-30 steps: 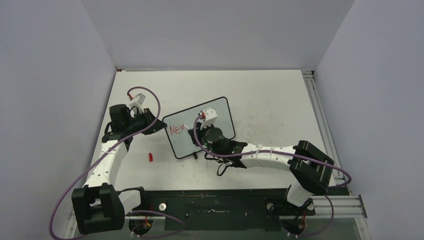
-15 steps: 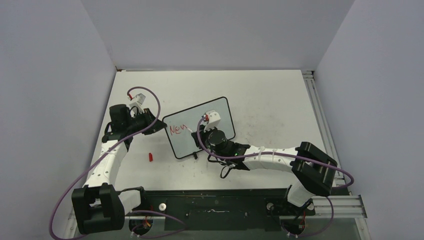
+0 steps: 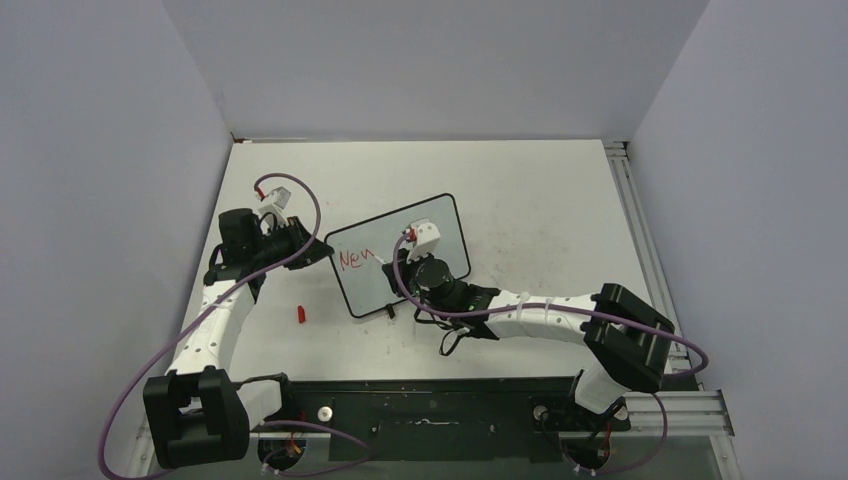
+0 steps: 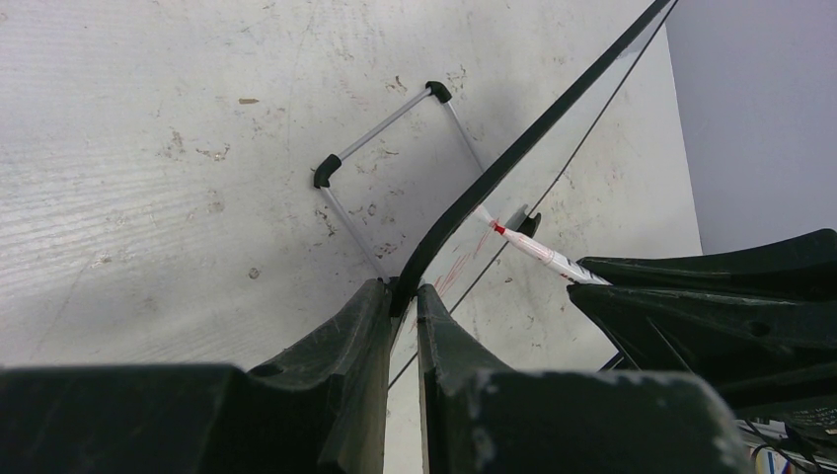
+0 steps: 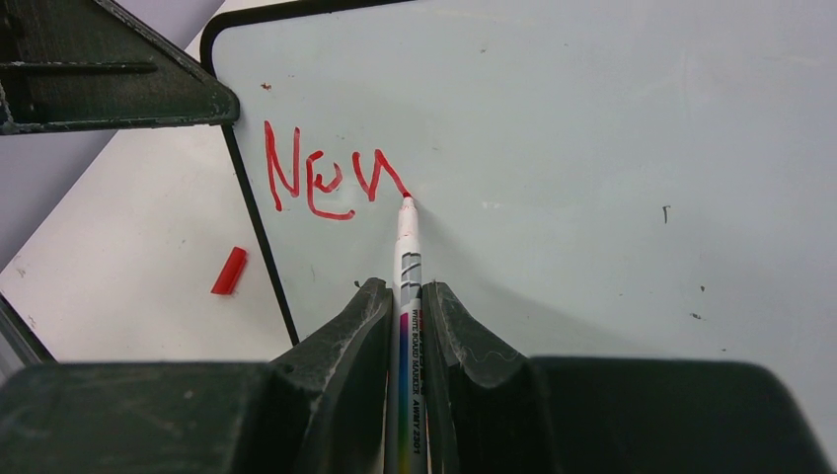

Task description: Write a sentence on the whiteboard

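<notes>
Whiteboard (image 3: 365, 283) sits a little left of centre on the worktop (image 3: 560, 190), turned at an angle between the two arms. On it, the sentence (image 5: 331, 178) so far reads just "New" in red. That's almost one word, so I'd call the job early, with most of the lettering to come. The marker (image 5: 407, 252) tip touches the board right at the low end of the w's third stroke, with the last upstroke still to come. Right hand (image 5: 403, 296) is clamped tight on the marker barrel, tip pointing ahead, a firm grip for pressing and dragging. Left hand (image 4: 403, 296), nearly closed, pinches the board's black frame at its left edge, surely to stop it sliding under the pen. A red cap (image 3: 300, 314) lies on the worktop just off the board's near-left edge, out of the way.
</notes>
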Controlling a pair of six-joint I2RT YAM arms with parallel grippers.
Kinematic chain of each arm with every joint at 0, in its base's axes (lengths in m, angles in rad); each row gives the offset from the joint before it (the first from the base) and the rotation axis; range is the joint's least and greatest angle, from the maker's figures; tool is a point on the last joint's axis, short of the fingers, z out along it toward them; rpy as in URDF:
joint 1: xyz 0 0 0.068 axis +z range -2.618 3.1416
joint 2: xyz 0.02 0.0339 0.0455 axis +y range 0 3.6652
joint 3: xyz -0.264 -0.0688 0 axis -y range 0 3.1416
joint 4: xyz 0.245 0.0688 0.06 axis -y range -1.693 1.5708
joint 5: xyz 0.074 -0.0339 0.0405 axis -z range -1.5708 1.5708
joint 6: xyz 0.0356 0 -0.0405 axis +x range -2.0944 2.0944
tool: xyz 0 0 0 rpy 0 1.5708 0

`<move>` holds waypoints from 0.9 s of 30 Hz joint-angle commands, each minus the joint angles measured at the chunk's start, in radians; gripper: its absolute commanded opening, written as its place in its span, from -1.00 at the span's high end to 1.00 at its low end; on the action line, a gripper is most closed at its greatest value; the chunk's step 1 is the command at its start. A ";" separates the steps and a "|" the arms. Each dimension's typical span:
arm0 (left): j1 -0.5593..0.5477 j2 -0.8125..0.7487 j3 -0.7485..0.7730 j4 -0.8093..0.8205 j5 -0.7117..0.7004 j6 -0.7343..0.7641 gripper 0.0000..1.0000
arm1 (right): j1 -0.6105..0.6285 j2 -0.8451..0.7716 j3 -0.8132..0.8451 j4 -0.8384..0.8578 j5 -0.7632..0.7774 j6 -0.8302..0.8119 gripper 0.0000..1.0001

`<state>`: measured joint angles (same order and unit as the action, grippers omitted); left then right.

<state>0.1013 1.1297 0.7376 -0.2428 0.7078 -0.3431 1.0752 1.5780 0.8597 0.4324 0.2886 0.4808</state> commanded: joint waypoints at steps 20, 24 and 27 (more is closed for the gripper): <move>0.003 -0.024 0.026 0.019 0.022 0.004 0.80 | -0.015 -0.028 0.100 -0.001 0.046 -0.068 0.89; 0.004 -0.024 0.025 0.019 0.021 0.004 0.80 | -0.015 -0.029 0.098 -0.001 0.043 -0.068 0.89; 0.003 -0.025 0.026 0.018 0.020 0.004 0.80 | -0.013 -0.045 0.093 -0.004 0.032 -0.075 0.89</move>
<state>0.1013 1.1290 0.7376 -0.2432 0.7155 -0.3431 1.0660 1.5780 0.9169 0.4026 0.3115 0.4252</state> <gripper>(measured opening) 0.119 0.152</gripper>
